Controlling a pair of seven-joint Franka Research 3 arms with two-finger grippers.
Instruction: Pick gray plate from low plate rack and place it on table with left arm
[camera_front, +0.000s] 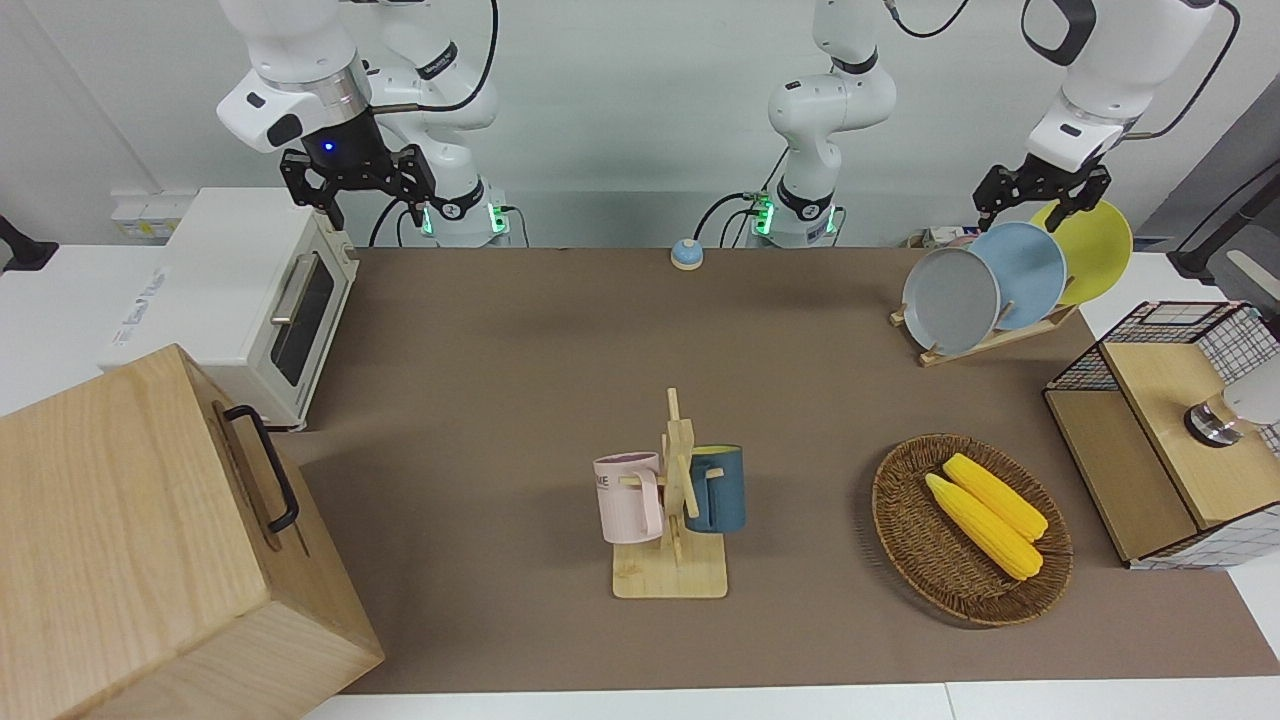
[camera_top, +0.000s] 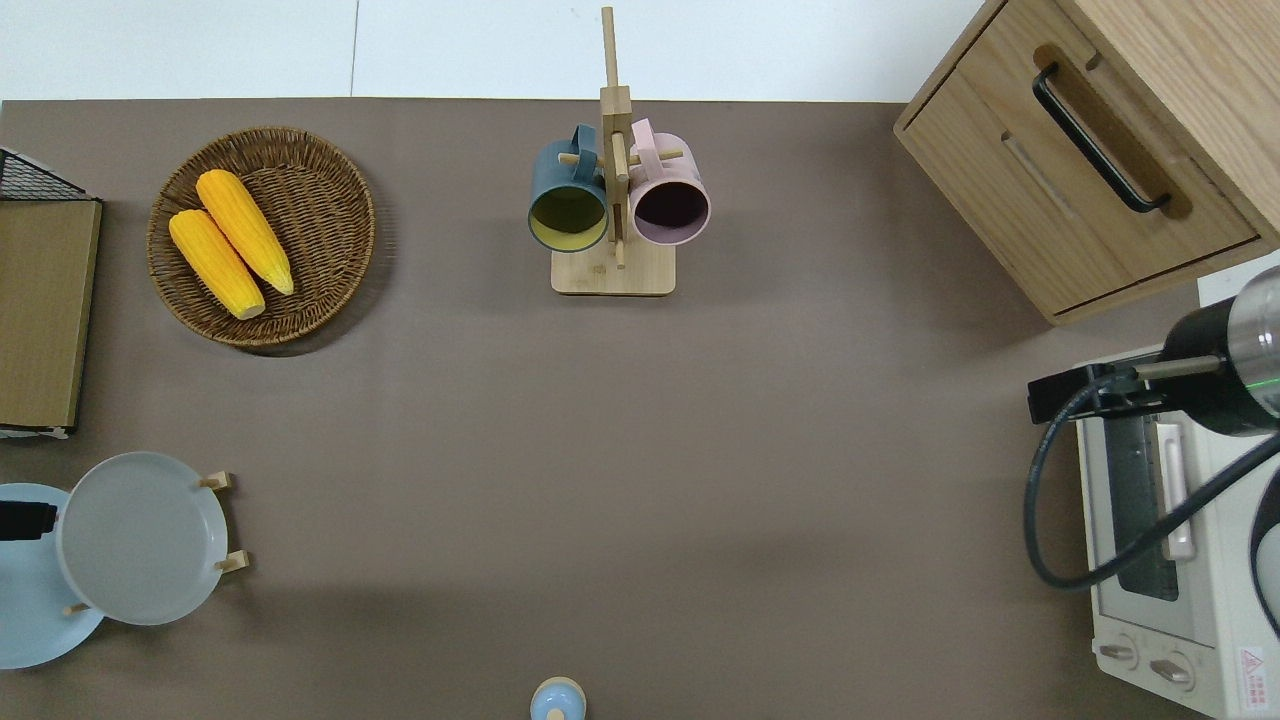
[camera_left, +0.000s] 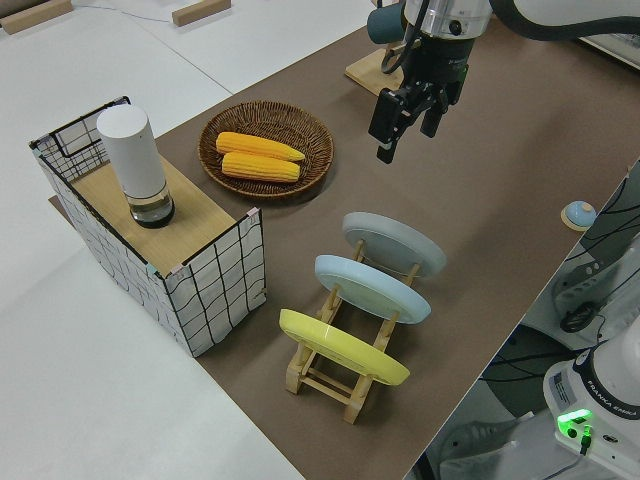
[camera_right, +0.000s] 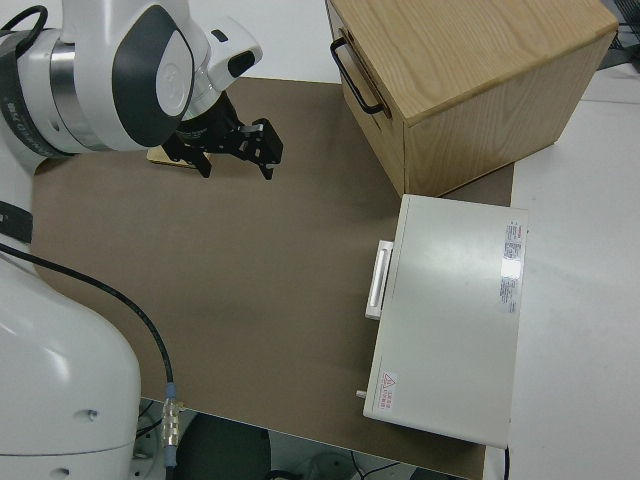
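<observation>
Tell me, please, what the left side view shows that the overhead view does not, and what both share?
Only the left side view shows the yellow plate, the whole rack, the white cylinder on the wire-sided box and the whole open left claw. Only the overhead view shows the wooden drawer cabinet, toaster oven and pink mug. Both show the gray plate, blue plate and corn basket.

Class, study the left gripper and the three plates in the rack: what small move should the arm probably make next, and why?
Probably lower the left gripper toward the gray plate's upper rim. The plate stands untouched in the low plate rack, farthest from the robots of the three plates, and the open gripper hangs above the rack holding nothing.
</observation>
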